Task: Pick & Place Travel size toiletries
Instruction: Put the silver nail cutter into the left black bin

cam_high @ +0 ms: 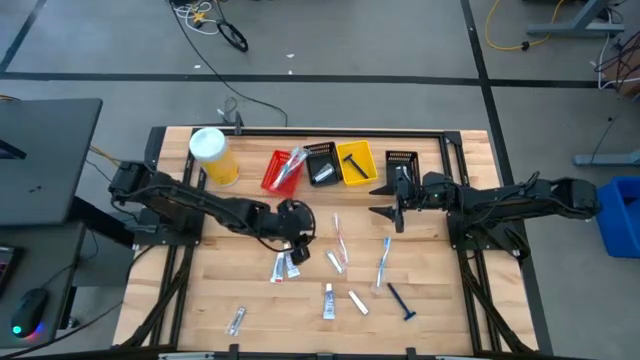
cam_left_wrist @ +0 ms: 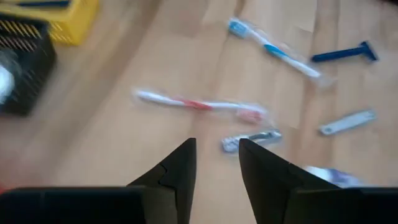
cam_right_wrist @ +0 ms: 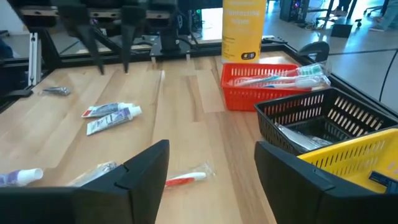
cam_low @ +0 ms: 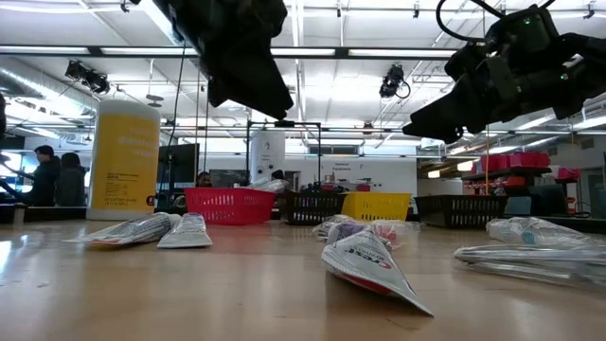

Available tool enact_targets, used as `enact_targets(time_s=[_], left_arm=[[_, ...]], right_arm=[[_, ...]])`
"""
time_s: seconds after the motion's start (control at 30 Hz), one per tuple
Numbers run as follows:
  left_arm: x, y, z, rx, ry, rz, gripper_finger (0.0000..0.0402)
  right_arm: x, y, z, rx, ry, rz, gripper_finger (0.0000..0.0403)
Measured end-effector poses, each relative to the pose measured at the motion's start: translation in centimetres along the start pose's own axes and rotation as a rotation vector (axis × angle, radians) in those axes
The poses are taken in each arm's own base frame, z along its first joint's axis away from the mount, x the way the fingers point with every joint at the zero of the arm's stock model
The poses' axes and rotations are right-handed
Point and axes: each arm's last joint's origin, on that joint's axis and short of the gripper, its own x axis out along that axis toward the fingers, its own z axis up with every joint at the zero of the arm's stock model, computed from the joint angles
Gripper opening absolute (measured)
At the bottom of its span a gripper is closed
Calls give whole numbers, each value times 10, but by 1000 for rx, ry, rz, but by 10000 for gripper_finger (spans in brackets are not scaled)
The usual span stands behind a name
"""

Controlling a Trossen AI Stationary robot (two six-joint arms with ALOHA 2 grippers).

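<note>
Travel toiletries lie loose on the wooden table: two small tubes (cam_high: 285,266), a red-and-white toothbrush (cam_high: 338,238), a blue toothbrush (cam_high: 384,262), a dark blue razor (cam_high: 402,300), a tube (cam_high: 328,300) and small packets (cam_high: 357,302). My left gripper (cam_high: 299,243) hovers open and empty above the table's middle. In its wrist view its fingertips (cam_left_wrist: 217,149) point down near the red-and-white toothbrush (cam_left_wrist: 199,104) and a small packet (cam_left_wrist: 252,140). My right gripper (cam_high: 385,203) hangs open and empty in front of the bins (cam_right_wrist: 211,158).
Along the far edge stand a yellow white-lidded canister (cam_high: 213,155), a red bin (cam_high: 283,170) holding toothbrushes, a black bin (cam_high: 320,165), a yellow bin (cam_high: 355,162) and another black bin (cam_high: 400,163). One more packet (cam_high: 237,320) lies near the near-left corner.
</note>
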Motion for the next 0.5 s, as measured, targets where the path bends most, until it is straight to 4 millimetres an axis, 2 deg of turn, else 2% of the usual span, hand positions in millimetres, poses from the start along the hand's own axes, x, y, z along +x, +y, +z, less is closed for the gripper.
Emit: enact_targets(time_s=[0.23, 0.37, 0.5], left_arm=[[-11, -23, -25, -184, 157, -43, 146], [-29, -37, -33, -348, 314, -12, 146], [-48, -53, -46, -534, 479, 34, 146]], right_arm=[[0, -1, 1, -60, -6, -47, 239], [-1, -5, 7, -118, -65, -163, 247], [-2, -5, 15, -140, -144, -193, 255]])
